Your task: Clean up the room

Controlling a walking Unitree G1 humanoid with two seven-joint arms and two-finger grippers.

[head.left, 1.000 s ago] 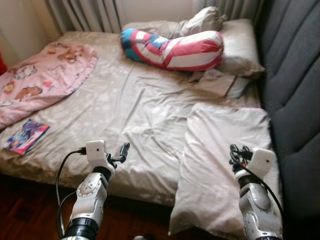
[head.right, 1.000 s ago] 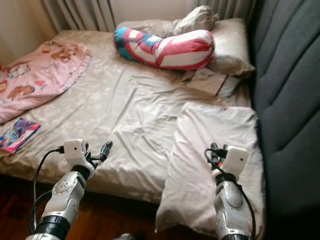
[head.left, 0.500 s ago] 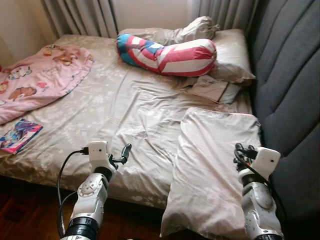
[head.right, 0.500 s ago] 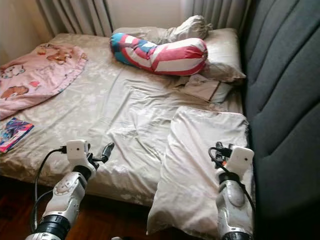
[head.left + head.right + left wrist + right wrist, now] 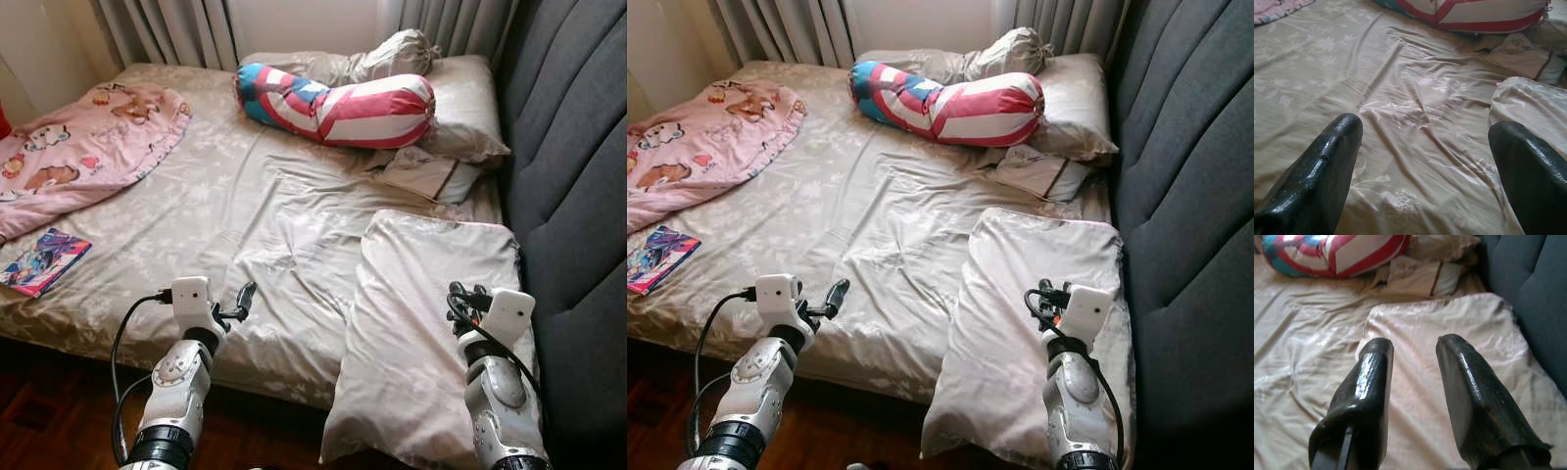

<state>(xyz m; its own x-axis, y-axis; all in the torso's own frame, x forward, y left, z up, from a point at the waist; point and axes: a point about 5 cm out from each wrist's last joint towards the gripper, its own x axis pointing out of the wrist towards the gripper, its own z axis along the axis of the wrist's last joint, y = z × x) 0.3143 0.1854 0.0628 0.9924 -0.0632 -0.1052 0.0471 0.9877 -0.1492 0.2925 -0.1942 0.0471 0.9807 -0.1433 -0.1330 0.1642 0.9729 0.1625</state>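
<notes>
Left gripper [image 5: 1425, 142]: fingers spread wide, empty, above the wrinkled bedsheet [image 5: 245, 206] near the bed's front edge. Right gripper [image 5: 1413, 357]: fingers parted by a narrow gap, empty, over the beige pillow [image 5: 431, 323] overhanging that edge.

1. Pillow [image 5: 431, 333]: pale beige, lying flat and lengthwise on the bed's [image 5: 225, 196] near corner beside the grey headboard [image 5: 578, 196], its near end hanging over the bed's edge.
2. Bolster [image 5: 338, 98]: red, white and blue stripes, lying across the far end of the bed.
3. Blanket [image 5: 78, 147]: pink, cartoon-printed, crumpled at the bed's far left.
4. Book [image 5: 44, 261]: colourful cover, flat near the bed's left edge.
</notes>
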